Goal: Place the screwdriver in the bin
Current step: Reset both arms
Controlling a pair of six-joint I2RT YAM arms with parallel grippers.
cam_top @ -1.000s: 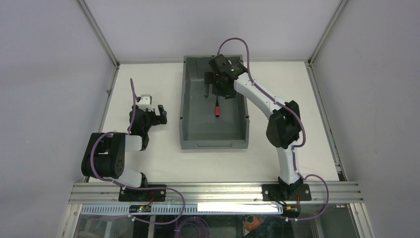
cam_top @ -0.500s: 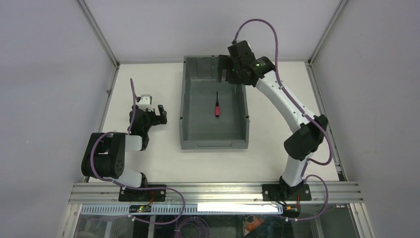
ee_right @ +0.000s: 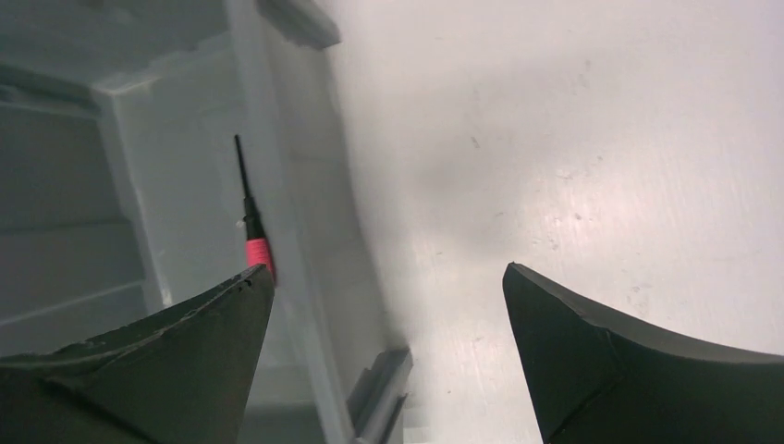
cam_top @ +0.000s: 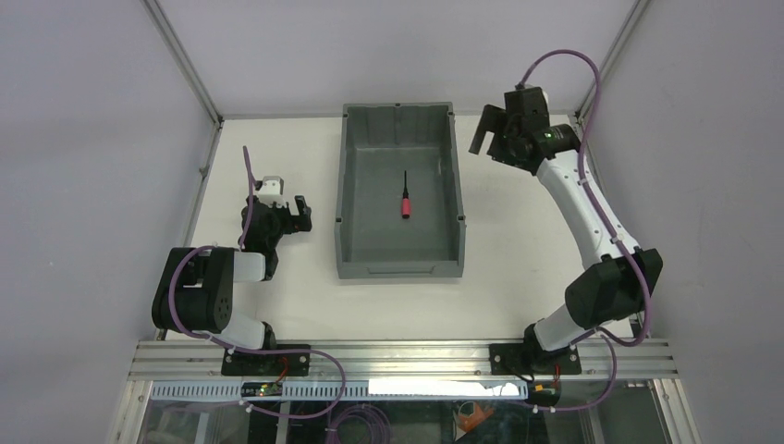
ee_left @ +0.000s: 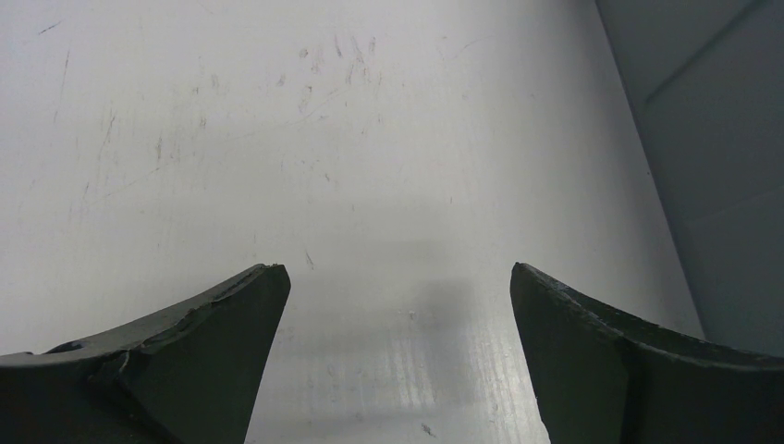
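- The tiny screwdriver with the red handle and thin black shaft [cam_top: 405,195] is found lying flat on the floor of the big dark grey rectangular plastic bin [cam_top: 343,176]. It sits roughly mid-floor, shaft pointed at the far wall, touched by nothing.
- The right gripper [ee_right: 386,271] is seen just off the bin's far right corner, outside the rim, over the white tabletop [cam_top: 527,231]. Its jaws are spread wide and nothing is held. In the wrist view only bin wall and bare table are seen in the gap, and the screwdriver can be spotted past the left finger, down inside the bin.
- The left gripper [ee_left: 398,270] is parked low over the table on the left of the bin, apart from it. Its jaws are open too and nothing is gripped; only scuffed white surface is seen between them.
- Step-wise, the placing looks done, judging by where the tool lies. What's in hand is reckoned to be the retreat, with the right arm stretched out toward the far right of the table.
- As a guess at the next move, nothing more needs doing to the screwdriver. The right arm would only need to be folded back toward its base at the near edge.
- The bin's tall right wall and rim should be given some room on the way so the bin isn't nudged.
- Little other risk is seen, since nothing is being carried.
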